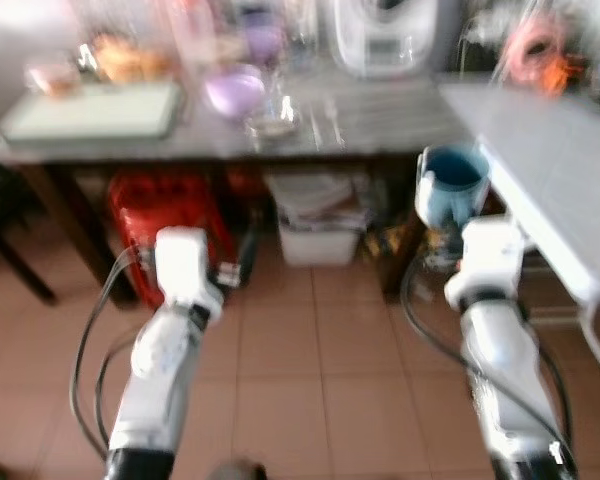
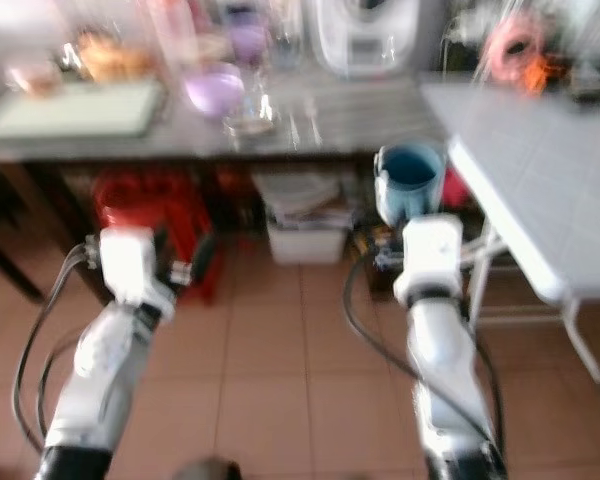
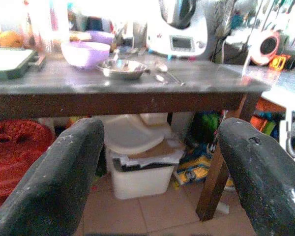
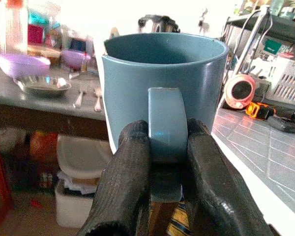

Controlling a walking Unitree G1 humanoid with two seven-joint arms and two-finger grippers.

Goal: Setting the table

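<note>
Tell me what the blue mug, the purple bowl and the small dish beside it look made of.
Blue mug, pinched by its handle in the right gripper: matte, opaque, thick-walled; probably ceramic, possibly plastic. Purple bowl: smooth, evenly coloured with a soft sheen, likely plastic. Small dish: silvery and reflective, so probably stainless steel.

One mug [image 4: 163, 93], two purple bowls [image 3: 85, 52]

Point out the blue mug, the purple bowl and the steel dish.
blue mug [image 4: 164, 83], right wrist view, front wall above the handle.
purple bowl [image 3: 85, 53], left wrist view, outer side.
steel dish [image 3: 122, 69], left wrist view, its rim and side.
</note>
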